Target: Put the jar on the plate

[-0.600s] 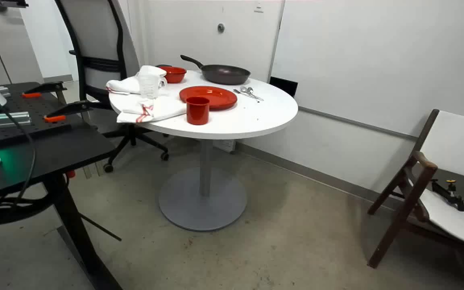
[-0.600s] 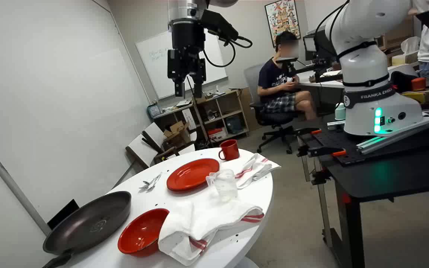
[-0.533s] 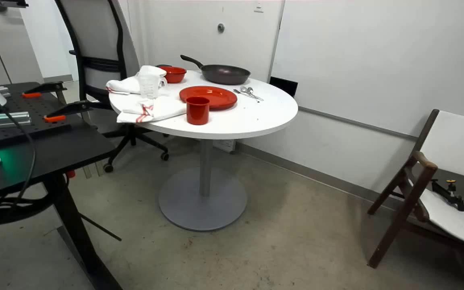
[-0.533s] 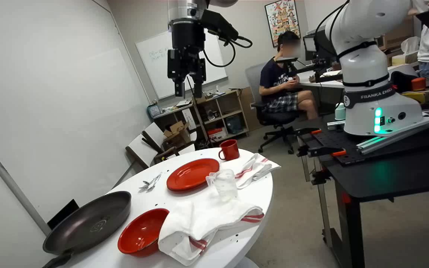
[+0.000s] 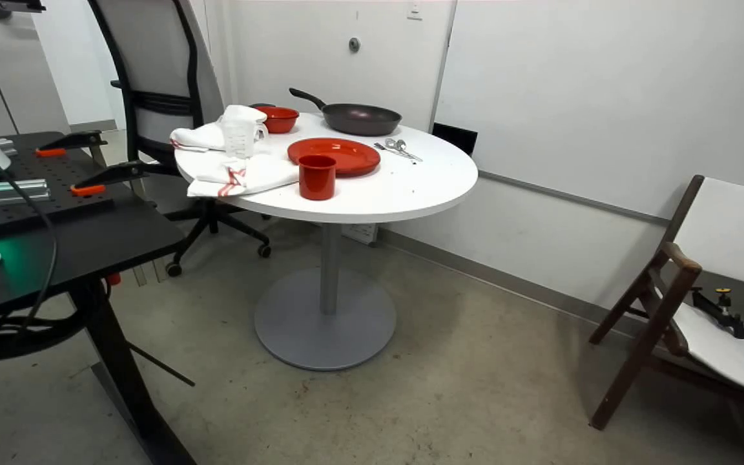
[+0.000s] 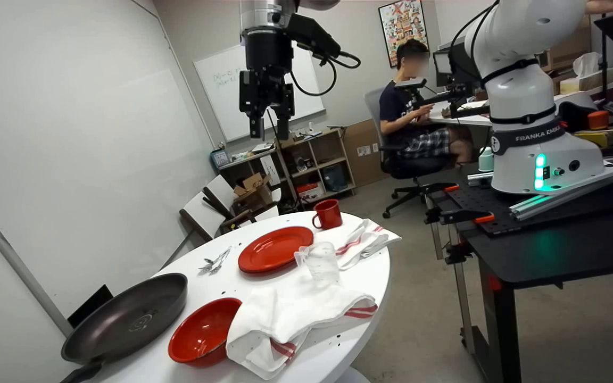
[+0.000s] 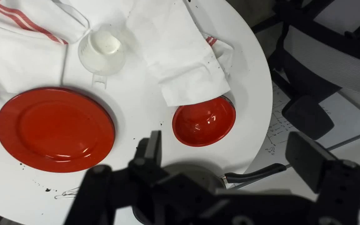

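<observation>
Jar [image 7: 103, 64], one: taken, by judgement, as the clear handled jug; upright on the table [image 5: 430, 168], between two red-striped white cloths [image 6: 301, 319], contact with either not certain; near the plate [image 7: 56, 131], apart from it. Plate, one: flat, round, red; the jar is not on it. Gripper [image 6: 270, 129], one: high above the table in an exterior view, fingers apart, nothing between them; the wrist view agrees, and there the jar sits well off to one side of the fingertips. Completed: nothing that shows. Outstanding, in all likelihood: the whole transfer, namely the move over to the jar, descent, grasp, lift, short carry across, setting down on the plate and release. Stage: judged to be the start, the jar untouched. Also on the table: red mug [image 6: 329, 215], near the plate, a less likely reading of "jar"; red bowl [image 7: 205, 126], overlapped at the rim by one cloth in the wrist view; black frying pan [image 6: 131, 319], partly hidden behind the gripper there; loose cutlery [image 5: 400, 147], near the plate.
</observation>
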You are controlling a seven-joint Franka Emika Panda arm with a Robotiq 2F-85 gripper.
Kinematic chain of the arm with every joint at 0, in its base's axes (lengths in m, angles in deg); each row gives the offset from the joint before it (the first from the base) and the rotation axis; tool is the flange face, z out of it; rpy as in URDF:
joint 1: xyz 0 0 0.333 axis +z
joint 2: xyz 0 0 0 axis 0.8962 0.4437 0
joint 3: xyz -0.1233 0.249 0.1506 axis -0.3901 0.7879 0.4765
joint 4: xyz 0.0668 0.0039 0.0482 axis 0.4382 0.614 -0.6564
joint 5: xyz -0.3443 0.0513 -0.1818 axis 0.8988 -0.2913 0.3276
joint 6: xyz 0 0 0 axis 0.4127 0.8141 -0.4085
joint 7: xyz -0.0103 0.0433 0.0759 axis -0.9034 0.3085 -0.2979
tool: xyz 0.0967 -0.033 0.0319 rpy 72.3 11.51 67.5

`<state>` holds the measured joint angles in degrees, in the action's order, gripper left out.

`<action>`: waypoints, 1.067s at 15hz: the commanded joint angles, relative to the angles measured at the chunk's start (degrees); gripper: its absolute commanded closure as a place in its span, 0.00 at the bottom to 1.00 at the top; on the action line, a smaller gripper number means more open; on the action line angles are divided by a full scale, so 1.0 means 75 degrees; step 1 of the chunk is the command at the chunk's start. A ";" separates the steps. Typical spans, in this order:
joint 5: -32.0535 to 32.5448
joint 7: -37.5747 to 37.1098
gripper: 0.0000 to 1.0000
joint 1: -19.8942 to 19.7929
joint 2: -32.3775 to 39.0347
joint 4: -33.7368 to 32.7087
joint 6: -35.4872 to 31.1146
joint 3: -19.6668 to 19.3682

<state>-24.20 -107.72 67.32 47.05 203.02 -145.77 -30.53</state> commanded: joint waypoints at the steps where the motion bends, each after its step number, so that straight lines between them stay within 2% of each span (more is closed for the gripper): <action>1: 0.0056 -0.0030 0.00 0.0154 0.0008 -0.0003 0.0008 -0.0157; 5: -0.0234 -0.0252 0.00 0.0319 -0.0033 0.0191 -0.0203 -0.0102; 9: -0.0511 -0.0252 0.00 0.0611 0.0526 0.0166 -0.0280 -0.0052; 11: -0.0339 -0.0238 0.00 0.0646 0.0924 0.0064 -0.0400 -0.0070; 16: 0.0029 0.0296 0.00 0.0512 0.1969 -0.0379 -0.0372 -0.0513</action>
<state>-25.74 -108.21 71.50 56.25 203.76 -147.93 -32.06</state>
